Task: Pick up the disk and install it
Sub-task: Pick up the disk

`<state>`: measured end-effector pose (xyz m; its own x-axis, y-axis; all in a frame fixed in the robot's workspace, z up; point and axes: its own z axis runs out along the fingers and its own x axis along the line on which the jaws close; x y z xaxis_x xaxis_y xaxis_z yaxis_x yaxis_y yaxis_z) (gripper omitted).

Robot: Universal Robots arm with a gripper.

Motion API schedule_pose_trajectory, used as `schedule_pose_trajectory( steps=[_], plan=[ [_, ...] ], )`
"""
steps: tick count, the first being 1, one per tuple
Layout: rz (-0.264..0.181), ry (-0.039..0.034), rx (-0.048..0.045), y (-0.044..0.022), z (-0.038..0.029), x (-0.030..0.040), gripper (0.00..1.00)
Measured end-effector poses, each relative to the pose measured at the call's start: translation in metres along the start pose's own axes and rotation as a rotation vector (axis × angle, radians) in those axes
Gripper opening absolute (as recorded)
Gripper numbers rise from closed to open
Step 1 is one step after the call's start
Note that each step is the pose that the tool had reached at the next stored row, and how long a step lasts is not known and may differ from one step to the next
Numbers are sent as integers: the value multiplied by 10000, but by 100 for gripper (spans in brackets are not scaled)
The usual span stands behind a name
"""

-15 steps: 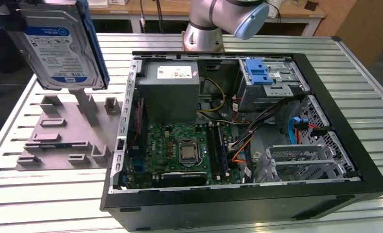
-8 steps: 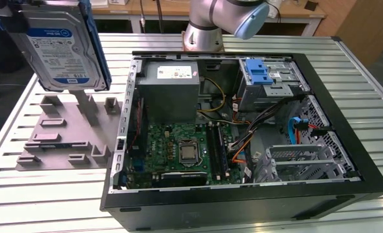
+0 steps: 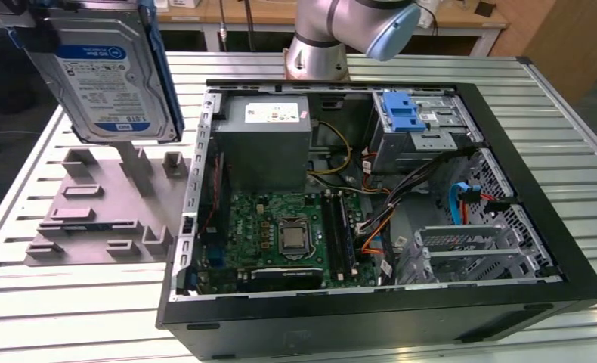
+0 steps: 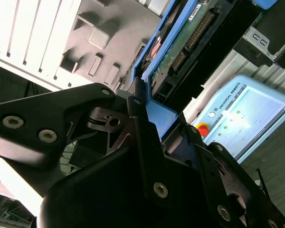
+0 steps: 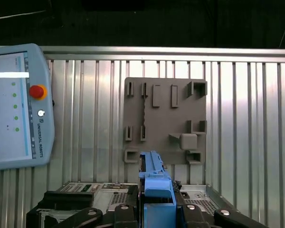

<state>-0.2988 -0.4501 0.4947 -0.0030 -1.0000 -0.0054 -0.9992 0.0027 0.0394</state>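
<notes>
The tool (image 5: pixel 157 187) is gripping the disk (image 3: pixel 112 72) by one railed edge, hanging it over the grey fixture (image 3: pixel 97 219), where that narrow hold is probably risking a tilt and a jam at the drive cage (image 3: pixel 419 132).

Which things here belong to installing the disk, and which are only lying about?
Belong to the job:
- disk, clamped in the gripper
- open computer case
- drive cage with blue latch, probably

Only lying about:
- grey holder plate
- teach pendant
</notes>
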Motion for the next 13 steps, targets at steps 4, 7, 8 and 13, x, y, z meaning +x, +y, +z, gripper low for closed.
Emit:
schedule_pose_trajectory(
  steps=[4,7,8,13],
  plan=[
    [1,-1,1,-67,-2,2,36],
    [0,0,0,-116,-4,3,36],
    [0,-1,0,-131,-5,3,36],
    [0,0,0,-199,-8,5,36]
  ],
)
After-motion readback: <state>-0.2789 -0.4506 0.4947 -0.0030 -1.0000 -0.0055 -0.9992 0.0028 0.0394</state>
